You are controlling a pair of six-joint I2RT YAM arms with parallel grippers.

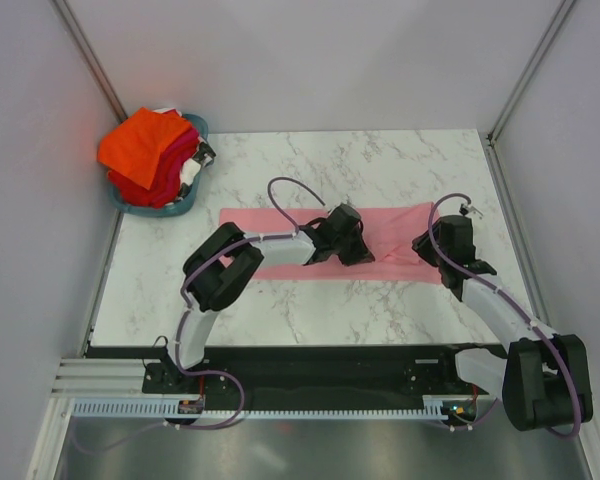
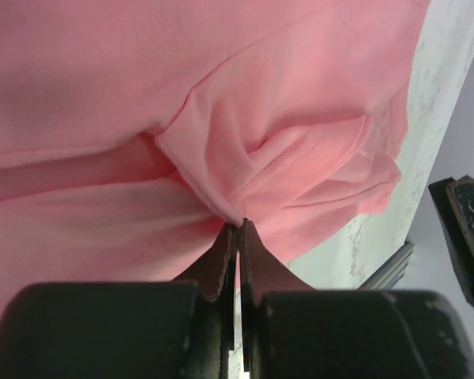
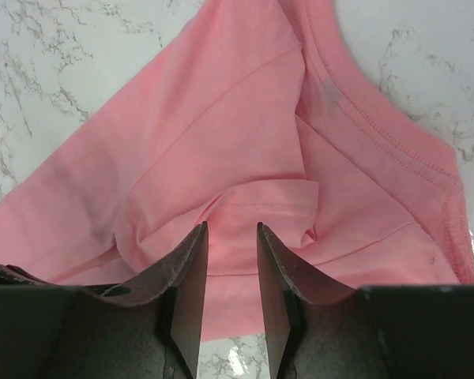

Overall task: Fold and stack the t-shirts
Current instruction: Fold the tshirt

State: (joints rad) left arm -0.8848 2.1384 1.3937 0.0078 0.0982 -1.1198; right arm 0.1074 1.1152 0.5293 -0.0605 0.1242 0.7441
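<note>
Teal plastic basket (image 1: 175, 210) heaped with orange, red, magenta t-shirts (image 1: 145, 150).
Left claw (image 2: 238, 227) pinches the light pink t-shirt (image 1: 395, 225); right claw (image 3: 231, 229) narrowly parted.

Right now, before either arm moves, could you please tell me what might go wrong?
The left end effector pinches only a thin fold of the pink t-shirt at its very tips, so the cloth may slip when lifted. The right end effector stands open over bunched cloth, so a one-sided pull could skew the fold.
</note>
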